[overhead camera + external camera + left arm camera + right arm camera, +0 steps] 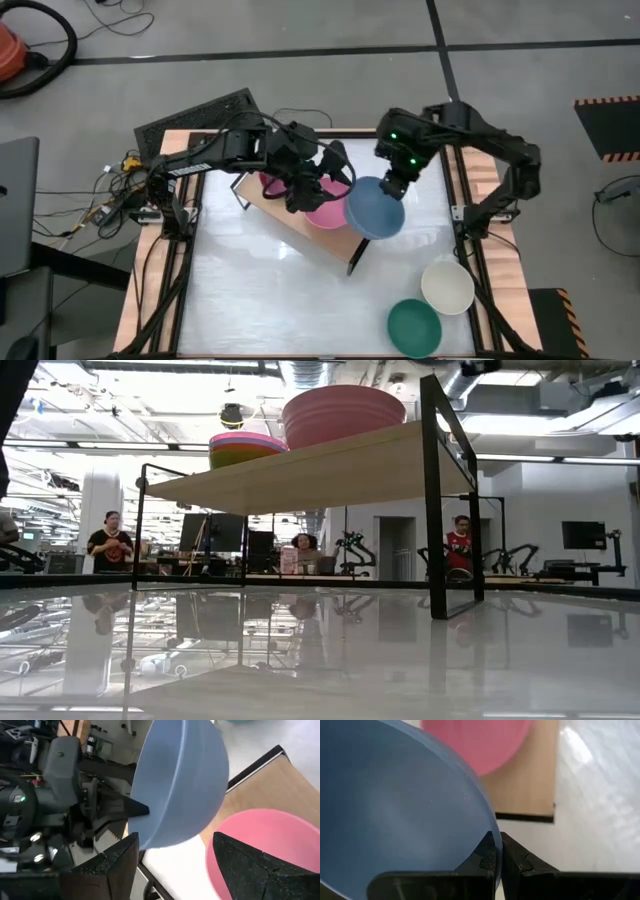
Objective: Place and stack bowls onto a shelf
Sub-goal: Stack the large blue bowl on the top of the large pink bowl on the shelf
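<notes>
Grey-blue bowl on its way to nest in the pink bowl on the shelf
Left gripper (318, 185) hangs released over the pink bowl (327, 205) on the shelf (290, 222); right gripper (392, 186) pinches the grey-blue bowl (375, 208) by its rim, so I'd level it, centre it over the pink one, and lower before letting go

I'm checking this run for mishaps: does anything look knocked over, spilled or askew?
Nothing stands out. The large pink bowl sits upright on the light-wood shelf; the right gripper holds the grey-blue bowl by its rim. The cream-white bowl and dark green bowl stand upright on the white tabletop.
</notes>
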Available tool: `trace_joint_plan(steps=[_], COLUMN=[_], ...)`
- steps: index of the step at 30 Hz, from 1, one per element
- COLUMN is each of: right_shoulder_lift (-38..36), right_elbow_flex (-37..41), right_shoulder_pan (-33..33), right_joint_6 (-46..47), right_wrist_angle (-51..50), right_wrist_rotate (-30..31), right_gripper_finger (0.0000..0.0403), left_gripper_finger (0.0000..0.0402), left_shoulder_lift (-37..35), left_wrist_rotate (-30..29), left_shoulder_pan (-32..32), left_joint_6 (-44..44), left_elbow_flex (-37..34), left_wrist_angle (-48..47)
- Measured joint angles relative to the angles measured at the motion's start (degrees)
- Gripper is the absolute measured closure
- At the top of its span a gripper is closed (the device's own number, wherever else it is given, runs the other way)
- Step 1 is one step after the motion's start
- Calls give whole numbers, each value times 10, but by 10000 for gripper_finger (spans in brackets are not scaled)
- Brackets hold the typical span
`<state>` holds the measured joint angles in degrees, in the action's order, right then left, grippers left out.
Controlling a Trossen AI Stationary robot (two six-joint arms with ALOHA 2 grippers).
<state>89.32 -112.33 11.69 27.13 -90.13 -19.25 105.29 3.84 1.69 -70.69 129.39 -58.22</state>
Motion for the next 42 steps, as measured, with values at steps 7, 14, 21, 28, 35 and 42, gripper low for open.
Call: trace_joint_plan(steps=[7,14,21,28,35,42], right_shoulder_lift=[59,89,94,95,94,94], right_elbow_flex=[-64,-66,-66,-66,-66,-66], right_shoulder_pan=[-14,-35,-39,-40,-46,-45], right_joint_6=[-52,-74,-77,-82,-96,-106], right_wrist_angle=[2,1,2,0,1,1], right_wrist_rotate=[-40,-45,-48,-50,-57,-57], right_gripper_finger=[377,377,377,377,377,377], left_gripper_finger=[163,194,319,390,386,363], left_shoulder_lift=[-2,-2,-2,-2,-2,-2], left_wrist_rotate=[33,60,73,126,140,112], left_shoulder_pan=[-9,-22,-30,-30,-31,-32], left_joint_6=[4,0,-11,-15,-15,-1], left_elbow_flex=[-4,-4,-4,-4,-4,-4], left_wrist_angle=[-14,-62,-69,-65,-42,-17])
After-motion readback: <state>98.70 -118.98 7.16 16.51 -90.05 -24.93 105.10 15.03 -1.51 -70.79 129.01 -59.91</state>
